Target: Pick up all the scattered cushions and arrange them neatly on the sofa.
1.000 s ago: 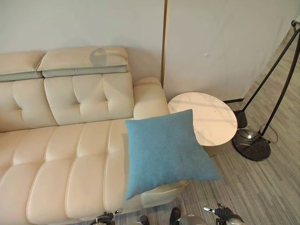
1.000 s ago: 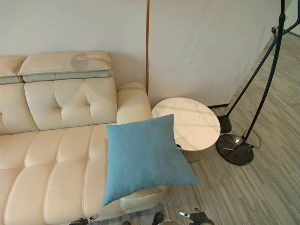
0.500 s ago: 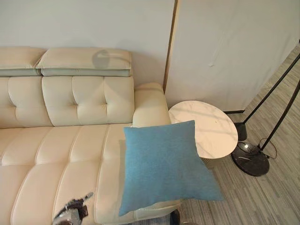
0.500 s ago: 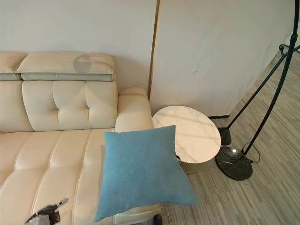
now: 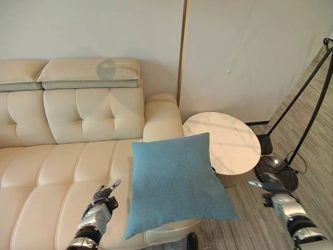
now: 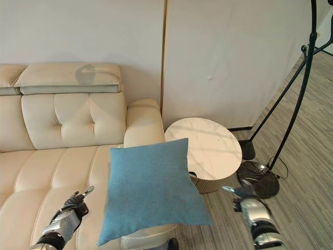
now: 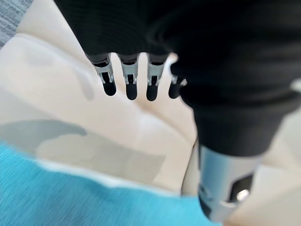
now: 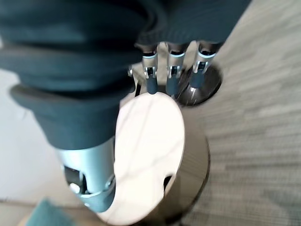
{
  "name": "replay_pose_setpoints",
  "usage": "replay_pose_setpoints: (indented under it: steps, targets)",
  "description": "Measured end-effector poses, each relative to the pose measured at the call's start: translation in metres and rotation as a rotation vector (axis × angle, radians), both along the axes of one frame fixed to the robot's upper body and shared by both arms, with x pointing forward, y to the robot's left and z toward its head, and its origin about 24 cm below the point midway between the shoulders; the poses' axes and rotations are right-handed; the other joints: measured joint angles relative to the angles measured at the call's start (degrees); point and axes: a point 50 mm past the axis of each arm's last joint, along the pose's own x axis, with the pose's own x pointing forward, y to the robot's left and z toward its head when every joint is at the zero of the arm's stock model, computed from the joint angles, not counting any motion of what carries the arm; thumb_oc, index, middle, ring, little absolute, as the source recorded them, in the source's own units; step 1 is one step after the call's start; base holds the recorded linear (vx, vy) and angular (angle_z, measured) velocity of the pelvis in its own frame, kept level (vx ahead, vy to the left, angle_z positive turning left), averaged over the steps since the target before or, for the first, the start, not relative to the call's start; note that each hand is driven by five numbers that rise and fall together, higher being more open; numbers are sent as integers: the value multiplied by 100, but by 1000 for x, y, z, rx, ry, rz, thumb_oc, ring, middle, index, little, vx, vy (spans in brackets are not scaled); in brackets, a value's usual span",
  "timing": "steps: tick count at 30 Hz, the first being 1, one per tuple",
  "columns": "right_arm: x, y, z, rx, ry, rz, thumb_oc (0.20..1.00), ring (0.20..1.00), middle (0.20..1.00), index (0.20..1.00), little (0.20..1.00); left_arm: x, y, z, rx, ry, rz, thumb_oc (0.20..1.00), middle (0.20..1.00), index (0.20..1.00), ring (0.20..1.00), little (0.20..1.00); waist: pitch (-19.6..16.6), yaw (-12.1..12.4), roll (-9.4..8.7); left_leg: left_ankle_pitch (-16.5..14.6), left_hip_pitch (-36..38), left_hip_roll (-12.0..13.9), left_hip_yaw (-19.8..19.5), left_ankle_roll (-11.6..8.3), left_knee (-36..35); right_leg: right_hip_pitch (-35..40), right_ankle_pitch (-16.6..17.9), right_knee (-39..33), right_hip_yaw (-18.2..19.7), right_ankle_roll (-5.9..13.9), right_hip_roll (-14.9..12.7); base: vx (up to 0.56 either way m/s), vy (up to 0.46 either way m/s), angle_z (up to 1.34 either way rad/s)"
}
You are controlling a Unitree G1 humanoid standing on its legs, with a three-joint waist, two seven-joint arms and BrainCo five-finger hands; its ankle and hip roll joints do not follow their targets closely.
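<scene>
One cushion (image 5: 174, 182) lies on sofa (image 5: 67, 166) seat end, corner overhanging the front edge beside table (image 5: 223, 140) | left hand (image 5: 101, 200) over seat, fingers straight, touching nothing | right hand (image 5: 276, 198) above floor, fingers relaxed, empty | cushion likely light, soft, floppy: grip both side edges, not corners.

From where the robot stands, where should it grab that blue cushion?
Probably by its two side edges, one hand each. The blue cushion lies tilted over the sofa's front corner, overhanging, with the left hand and right hand open on either side.
</scene>
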Motion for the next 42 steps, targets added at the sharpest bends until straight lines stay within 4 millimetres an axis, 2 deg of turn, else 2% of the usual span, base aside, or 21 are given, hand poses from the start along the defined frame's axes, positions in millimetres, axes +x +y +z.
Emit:
replay_pose_setpoints:
  steps: [3, 10, 15, 20, 29, 32, 37, 42]
  targets:
    - [11, 30, 3, 42, -35, 76, 1000, 1000, 1000, 1000, 1000, 0, -18, -6, -39, 15, -30, 1000, 1000, 1000, 1000, 1000, -1, 7, -4, 1, 1, -6, 20, -1, 33, -12, 17, 0, 2, -23, -3, -2, 2, -2]
    - [23, 78, 11, 85, -95, 219, 1000, 1000, 1000, 1000, 1000, -6, -34, -14, -63, 60, -66, 1000, 1000, 1000, 1000, 1000, -10, 5, -66, 4, 6, -10, 46, 3, 33, -28, 25, 4, 11, -33, 2, -1, 3, -1]
    - [18, 104, 6, 133, -86, 270, 1000, 1000, 1000, 1000, 1000, -7, -47, -17, -31, 91, -164, 1000, 1000, 1000, 1000, 1000, -22, 4, -149, 4, 4, -22, 50, 3, 33, -34, 26, 4, 15, -33, -4, 0, 0, 0]
    - [2, 134, -6, 184, -46, 351, 1000, 1000, 1000, 1000, 1000, -10, -54, -20, 45, 121, -290, 1000, 1000, 1000, 1000, 1000, -27, 6, -166, 3, -47, -27, 54, 3, 32, -99, 26, 3, 36, -29, -16, -3, 3, -1]
    - [-6, 144, -11, 168, -20, 430, 1000, 1000, 1000, 1000, 1000, -14, -60, -22, 163, 161, -447, 1000, 1000, 1000, 1000, 1000, -19, 22, -180, 2, -134, -12, 42, 2, 32, -144, 14, 2, 1, -32, -13, 0, -1, 1]
    - [-6, 154, -10, 141, -18, 500, 1000, 1000, 1000, 1000, 1000, -12, -62, -20, 210, 153, -496, 1000, 1000, 1000, 1000, 1000, 12, 27, -219, 11, -209, -6, 30, -9, 33, -219, 16, 2, -12, -33, -11, 0, 0, 0]
    - [-3, 155, -7, 129, -24, 516, 1000, 1000, 1000, 1000, 1000, -10, -65, -18, 225, 138, -519, 1000, 1000, 1000, 1000, 1000, 60, 43, -228, 14, -213, -2, 14, -14, 33, -218, 14, 2, -27, -35, -10, 6, -22, 1]
    - [-7, 155, -14, 110, 9, 530, 1000, 1000, 1000, 1000, 1000, -13, -71, -14, 245, 103, -541, 1000, 1000, 1000, 1000, 1000, 86, 89, -244, 17, -218, 1, -105, -19, 34, -205, 1, 2, -91, -47, -12, 1, -28, 8]
